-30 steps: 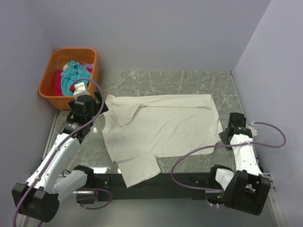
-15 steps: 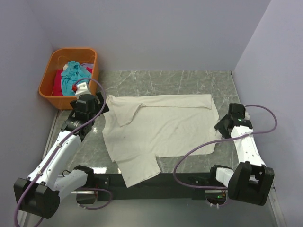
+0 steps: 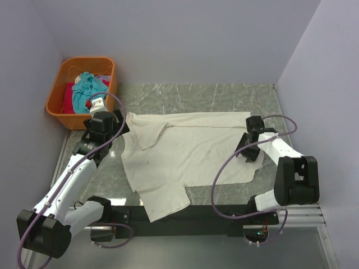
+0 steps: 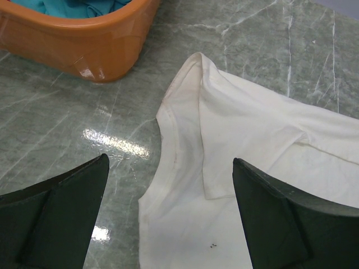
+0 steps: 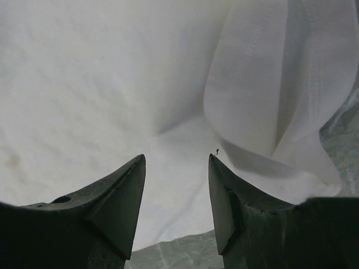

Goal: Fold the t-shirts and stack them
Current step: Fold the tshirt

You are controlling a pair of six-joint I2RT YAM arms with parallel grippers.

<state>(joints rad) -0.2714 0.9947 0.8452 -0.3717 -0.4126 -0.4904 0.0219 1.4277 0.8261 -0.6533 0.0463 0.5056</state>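
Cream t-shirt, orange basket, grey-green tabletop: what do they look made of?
Large cream t-shirt: soft matte knit, likely cotton; it wrinkles and shows stitched hems. Orange basket: glossy moulded plastic, with sharp highlights on its wall. Grey-green tabletop: polished marble or marble-look laminate; white veins and glare, cannot tell which.

Pose: left arm (image 3: 70, 179) stretched forward, left gripper (image 4: 169, 159) jaws wide apart; right forearm (image 3: 275, 147) angled inward, right gripper (image 5: 176, 158) jaws half apart.
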